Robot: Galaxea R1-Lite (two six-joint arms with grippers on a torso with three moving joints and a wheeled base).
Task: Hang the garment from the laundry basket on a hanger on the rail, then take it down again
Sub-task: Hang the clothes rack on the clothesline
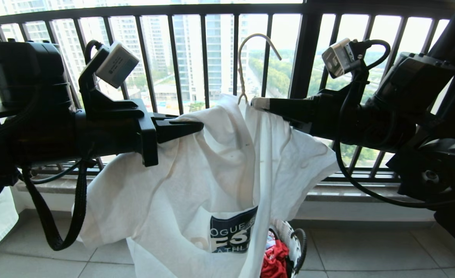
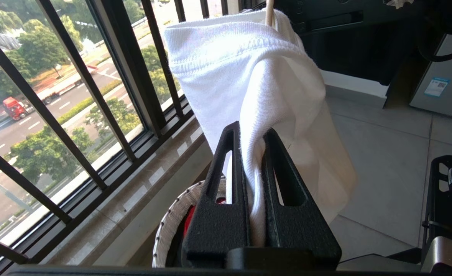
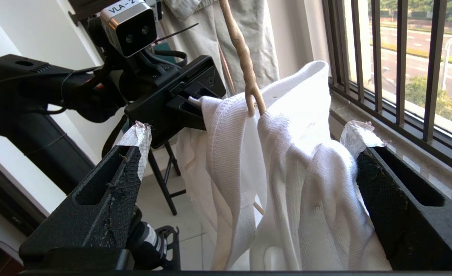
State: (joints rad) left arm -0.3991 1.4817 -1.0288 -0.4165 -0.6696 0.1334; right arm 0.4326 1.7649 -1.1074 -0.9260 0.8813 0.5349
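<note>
- The white short-sleeved T-shirt with a navy-blue chest graphic [image 1: 212, 173] hangs in mid-air in front of the black barred window railing [image 1: 204, 58], its fabric bunched and drooping toward the floor.
- The thin beige wire hanger with a twisted neck [image 1: 243, 65] rises out of the shirt's top folds; in the right wrist view its neck enters the ribbed collar area.
- The left gripper [image 1: 196, 127] is pinched tight on a fold of the T-shirt's upper edge, cloth squeezed between its black fingers [image 2: 226, 184].
- The right gripper [image 3: 249, 153] stands spread wide, its taped fingertips [image 3: 137, 134] on either side of the shirt's bunched top, just beside the hanger's neck.
- Below, the small round white woven basket with black looped handles [image 1: 295, 241] sits on the tiled floor, partly behind the shirt's hem, with a red garment [image 1: 275, 260] inside.
</note>
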